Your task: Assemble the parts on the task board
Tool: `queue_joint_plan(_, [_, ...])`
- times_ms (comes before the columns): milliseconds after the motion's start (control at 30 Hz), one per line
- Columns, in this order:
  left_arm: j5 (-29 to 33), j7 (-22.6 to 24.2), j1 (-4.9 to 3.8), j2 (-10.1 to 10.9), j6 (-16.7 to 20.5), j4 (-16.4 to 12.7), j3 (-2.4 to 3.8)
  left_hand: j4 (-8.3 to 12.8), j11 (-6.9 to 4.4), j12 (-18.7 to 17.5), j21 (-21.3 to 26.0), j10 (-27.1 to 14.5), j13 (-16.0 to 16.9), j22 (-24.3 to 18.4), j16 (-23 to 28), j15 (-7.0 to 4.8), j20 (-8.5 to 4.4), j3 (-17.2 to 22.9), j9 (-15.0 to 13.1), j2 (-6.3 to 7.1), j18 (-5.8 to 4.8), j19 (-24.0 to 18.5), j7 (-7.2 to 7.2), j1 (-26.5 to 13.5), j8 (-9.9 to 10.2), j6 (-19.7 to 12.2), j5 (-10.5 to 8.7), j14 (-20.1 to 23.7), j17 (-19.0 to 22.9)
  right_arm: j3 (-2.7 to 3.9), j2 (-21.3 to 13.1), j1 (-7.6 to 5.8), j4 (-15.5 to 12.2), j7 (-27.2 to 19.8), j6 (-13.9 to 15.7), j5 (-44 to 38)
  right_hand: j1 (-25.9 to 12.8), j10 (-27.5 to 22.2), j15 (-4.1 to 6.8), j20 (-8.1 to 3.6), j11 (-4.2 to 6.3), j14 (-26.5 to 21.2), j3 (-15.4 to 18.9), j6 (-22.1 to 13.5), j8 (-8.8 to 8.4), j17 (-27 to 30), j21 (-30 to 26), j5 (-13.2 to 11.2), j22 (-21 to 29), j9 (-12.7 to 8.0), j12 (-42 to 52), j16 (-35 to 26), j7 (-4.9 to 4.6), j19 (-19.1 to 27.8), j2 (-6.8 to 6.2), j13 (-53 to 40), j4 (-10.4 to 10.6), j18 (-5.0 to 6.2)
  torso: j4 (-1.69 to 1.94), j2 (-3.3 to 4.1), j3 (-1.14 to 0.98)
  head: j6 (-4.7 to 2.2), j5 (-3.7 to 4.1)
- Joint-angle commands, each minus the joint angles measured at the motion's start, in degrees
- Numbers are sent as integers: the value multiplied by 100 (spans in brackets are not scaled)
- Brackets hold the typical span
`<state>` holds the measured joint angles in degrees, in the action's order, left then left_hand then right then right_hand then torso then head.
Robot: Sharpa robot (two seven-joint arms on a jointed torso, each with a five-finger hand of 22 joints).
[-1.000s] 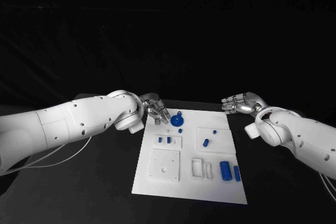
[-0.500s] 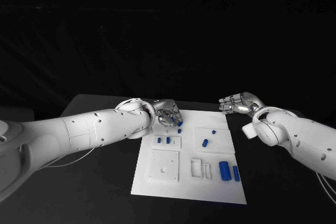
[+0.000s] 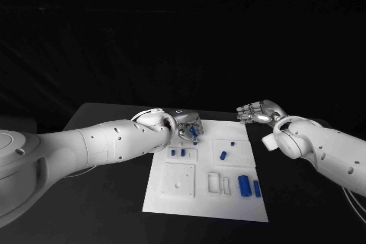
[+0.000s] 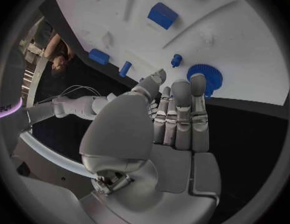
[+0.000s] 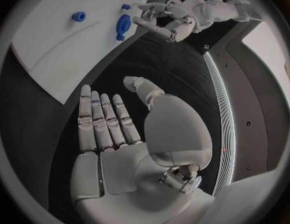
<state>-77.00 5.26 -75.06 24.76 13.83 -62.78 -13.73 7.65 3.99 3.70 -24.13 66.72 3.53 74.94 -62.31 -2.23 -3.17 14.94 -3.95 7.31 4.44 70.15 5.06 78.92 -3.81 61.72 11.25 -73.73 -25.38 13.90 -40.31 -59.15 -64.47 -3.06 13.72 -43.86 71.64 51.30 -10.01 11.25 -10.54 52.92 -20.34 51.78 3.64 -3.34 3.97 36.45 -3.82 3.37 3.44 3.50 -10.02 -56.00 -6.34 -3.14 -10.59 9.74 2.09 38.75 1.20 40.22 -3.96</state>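
Note:
The white task board lies in the middle of the black table. A round blue toothed disc lies near the board's far left corner. My left hand hovers over it with bent fingers. The fingertips reach the disc's edge and nothing is held. A fat blue cylinder and a slim one lie at the near right. Small blue pieces stand in a raised plate, and another blue piece lies right of them. My right hand is open beyond the far right corner, its palm flat and empty.
A square white plate and two narrow slots occupy the board's near half. Small blue pegs and a blue block lie past my left hand's fingertips. Bare black table surrounds the board.
My left arm has swung inward and turned, carrying its hand rightward over the blue disc. The right hand has barely moved.

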Motion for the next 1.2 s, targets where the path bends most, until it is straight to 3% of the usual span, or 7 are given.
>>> queue_joint_plan(33, [-485, -67, 16, -47, -207, 66, 3, -60, 10, -24, 38, -52, -1, 98, 35, 54, 36, -97, -1, 19, 89, -50, -27, -26, 11, -54, -169, 25, 64, 2, 1, 3, -23, -77, -26, -43, -20, 9, -9, -8, 18, -11, 21, 28, -33, 9, 13, 19, 8, -6, -36, -23, -18, 15, -24, 7, 2, 24, 2, 5, -5, 6, 7])
queue_joint_plan(133, [-545, -90, 24, -71, -295, 95, 2, -224, 13, -24, 131, -38, -1, 101, -15, 63, 55, -346, -2, -14, 101, -20, -12, 112, 12, -102, -159, 36, 247, 2, 0, 2, -30, -77, -21, -43, -20, 11, -8, -8, 18, -12, 29, 26, -33, 9, 13, 20, 8, -7, -35, -24, -18, 16, -27, 7, 5, 23, 5, 2, -2, 15, 17])
queue_joint_plan(267, [-602, -134, 30, -91, -418, 95, 3, -300, -19, -24, 157, 127, -2, 109, -70, 56, 48, -372, -3, -26, 96, 5, 20, 138, 10, -89, -147, 34, 315, 3, 1, 2, -41, -79, -17, -43, -20, 11, -8, -8, 18, -12, 29, 26, -33, 9, 13, 20, 8, -7, -35, -24, -18, 16, -27, 7, 5, 23, 6, -1, 0, 25, 22])
queue_joint_plan(800, [-783, -270, 114, -180, -564, 217, 3, -321, -34, -24, 93, 272, -4, 123, -174, 56, 43, -145, 5, -73, 110, 19, 92, 174, 12, 85, -53, 17, 385, 3, 0, 2, -62, -78, -16, -43, -20, 11, -8, -8, 18, -12, 29, 26, -33, 9, 13, 20, 8, -7, -35, -24, -18, 16, -27, 7, 5, 23, 9, 0, 1, 52, 46])
queue_joint_plan(1200, [-804, -283, 137, -196, -619, 245, 3, -294, -84, -22, -71, 469, -2, 124, -261, 38, 27, 34, 3, -215, 128, 0, 84, 167, 10, 278, -7, -26, 399, 3, 10, 2, -57, -81, -20, -43, -20, 11, -8, -8, 18, -12, 29, 26, -33, 9, 13, 20, 8, -7, -35, -24, -18, 16, -27, 7, 5, 23, 15, -10, -6, 70, 51])
